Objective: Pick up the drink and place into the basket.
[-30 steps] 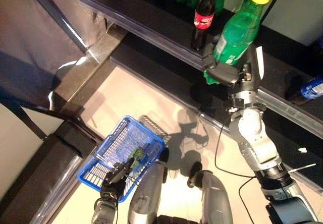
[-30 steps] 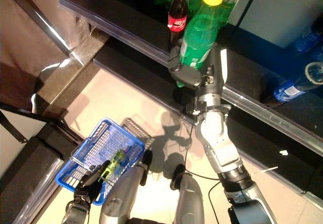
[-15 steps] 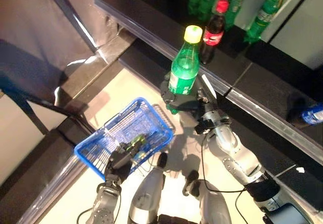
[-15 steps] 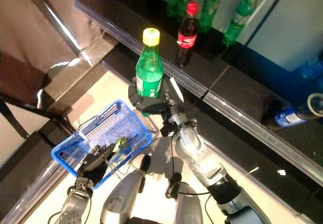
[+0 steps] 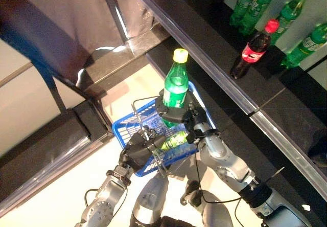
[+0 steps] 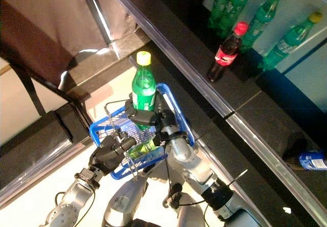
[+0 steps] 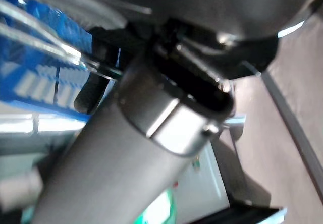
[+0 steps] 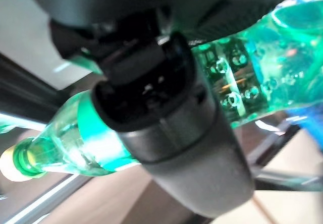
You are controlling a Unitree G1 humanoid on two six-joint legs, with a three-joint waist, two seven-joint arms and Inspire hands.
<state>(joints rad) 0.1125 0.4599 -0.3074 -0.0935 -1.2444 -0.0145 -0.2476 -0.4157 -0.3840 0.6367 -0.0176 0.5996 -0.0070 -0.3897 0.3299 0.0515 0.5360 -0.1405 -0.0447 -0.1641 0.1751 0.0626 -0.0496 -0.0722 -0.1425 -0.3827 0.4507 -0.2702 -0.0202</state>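
Looking down through the head cameras, I had the dark shelf running well beyond my right hand, and counted on it four green bottles and one red-capped cola bottle; a blue-labelled bottle lay apart, far off to that hand's outer side. Below the right hand hung the blue basket, one of it, its wire handle pinched in the curled fingers of my left hand. One green bottle lay already inside, just past the left hand. My right hand was wrapped round the lower body of the drink, a yellow-capped green bottle held upright over the basket's far side. I judged it full, fairly heavy, smooth and somewhat squeezable, so low on the body seemed the steadiest hold.
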